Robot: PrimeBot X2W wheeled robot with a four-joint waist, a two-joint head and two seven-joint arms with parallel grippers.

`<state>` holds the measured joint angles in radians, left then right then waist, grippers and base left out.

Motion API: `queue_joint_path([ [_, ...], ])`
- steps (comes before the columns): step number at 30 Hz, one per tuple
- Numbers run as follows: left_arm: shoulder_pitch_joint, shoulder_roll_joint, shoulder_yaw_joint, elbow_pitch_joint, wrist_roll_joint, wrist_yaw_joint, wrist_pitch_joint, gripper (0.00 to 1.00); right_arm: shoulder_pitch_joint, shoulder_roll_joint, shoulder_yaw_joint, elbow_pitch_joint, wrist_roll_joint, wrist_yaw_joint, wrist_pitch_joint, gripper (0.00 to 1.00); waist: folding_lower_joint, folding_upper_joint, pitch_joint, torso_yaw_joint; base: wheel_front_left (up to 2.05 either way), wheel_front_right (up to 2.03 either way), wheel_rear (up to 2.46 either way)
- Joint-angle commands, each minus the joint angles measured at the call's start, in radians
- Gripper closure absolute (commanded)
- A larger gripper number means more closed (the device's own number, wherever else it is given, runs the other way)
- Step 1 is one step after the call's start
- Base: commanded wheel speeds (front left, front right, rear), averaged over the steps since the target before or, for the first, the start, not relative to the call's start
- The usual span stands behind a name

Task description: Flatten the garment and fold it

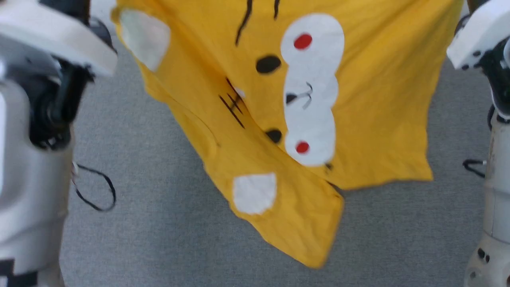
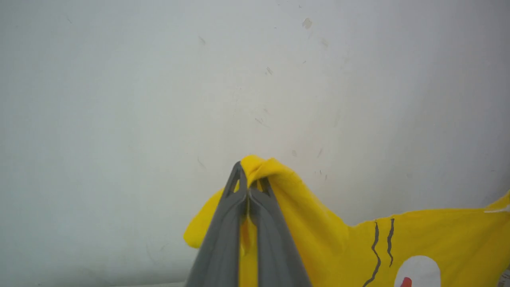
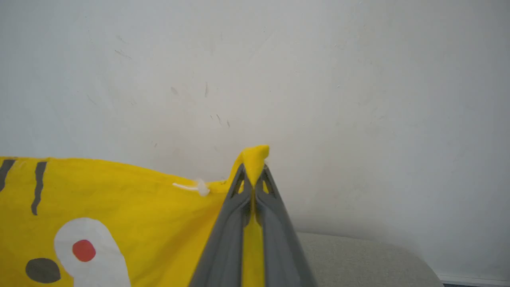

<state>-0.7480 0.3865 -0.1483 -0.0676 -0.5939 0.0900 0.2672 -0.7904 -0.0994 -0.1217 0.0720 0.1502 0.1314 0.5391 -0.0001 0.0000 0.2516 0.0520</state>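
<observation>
Above grey table top, garment (image 1: pixel 370 99) hanging, both pincers clamped on it

The garment (image 1: pixel 378 99) hangs over the surface (image 1: pixel 159 247), spread between the left gripper (image 2: pixel 248 190), which pinches its left corner, and the right gripper (image 3: pixel 253 185), which pinches its right corner. A wall (image 2: pixel 159 79) stands behind it.

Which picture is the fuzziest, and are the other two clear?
Head view: fuzziest; the shirt looks smeared. Left wrist view: clear; the left gripper pinching the shirt has crisp edges. Right wrist view: clear too; the right gripper looks sharp, the wall evenly lit, no glare.
</observation>
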Motion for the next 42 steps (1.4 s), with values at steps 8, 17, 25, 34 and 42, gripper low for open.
queue_joint_path([
  [8, -0.349, 0.062, -0.081, 0.265, 0.093, -0.065, 0.084, 1.0, -0.209, -0.005, 0.056, 0.141, -0.055, -0.001, -0.006, 1.0, 0.0001, 0.0, -0.061, -0.089, 0.0, 0.0, 0.0],
  [17, -0.65, 0.085, -0.119, 0.432, 0.156, -0.12, 0.08, 1.0, -0.449, 0.027, 0.072, 0.304, -0.143, -0.001, -0.011, 1.0, 0.0001, 0.0, 0.078, -0.142, 0.0, 0.0, 0.0],
  [25, -0.88, 0.093, -0.126, 0.503, 0.224, -0.133, -0.044, 1.0, -0.635, 0.044, 0.047, 0.387, -0.222, -0.001, -0.084, 1.0, 0.0001, 0.0, 0.237, -0.164, 0.0, 0.0, 0.0],
  [34, -1.017, 0.083, -0.133, 0.575, 0.262, -0.147, -0.24, 1.0, -0.81, 0.049, -0.008, 0.482, -0.34, -0.001, -0.22, 1.0, 0.0001, 0.0, 0.389, -0.137, 0.0, 0.0, 0.0],
  [42, -1.028, 0.085, -0.117, 0.642, 0.237, -0.174, -0.398, 1.0, -0.856, 0.049, -0.059, 0.531, -0.488, -0.001, -0.319, 1.0, 0.0001, 0.0, 0.485, -0.108, 0.0, 0.0, 0.0],
])
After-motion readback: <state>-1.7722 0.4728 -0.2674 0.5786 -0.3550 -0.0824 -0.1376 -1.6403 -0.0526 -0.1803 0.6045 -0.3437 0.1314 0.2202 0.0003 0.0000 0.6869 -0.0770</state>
